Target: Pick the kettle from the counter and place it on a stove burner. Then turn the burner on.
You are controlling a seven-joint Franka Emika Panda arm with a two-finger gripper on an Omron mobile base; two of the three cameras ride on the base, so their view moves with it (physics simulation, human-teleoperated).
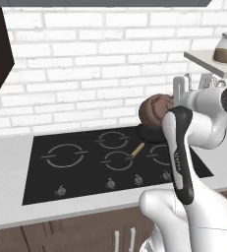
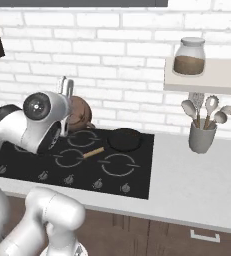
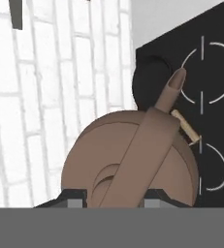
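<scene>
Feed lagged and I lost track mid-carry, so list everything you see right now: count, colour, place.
kettle: one, brown copper-toned, held up above the back of the stove, near the brick wall
stove: one, black glass cooktop with grey rings, set in the counter
burner: one largest grey ring, at the stove's left end, bare
knobs: a row, small and grey, along the stove's front edge
frying pan: one, black with wooden handle, on the stove's back right
counter: one, pale grey-white, over dark brown cabinets
utensil holder: one, grey, holding spoons, on the counter at right
jar: one, glass with brown contents, on the wall shelf
gripper: one, white, gripping the kettle's handle
</scene>
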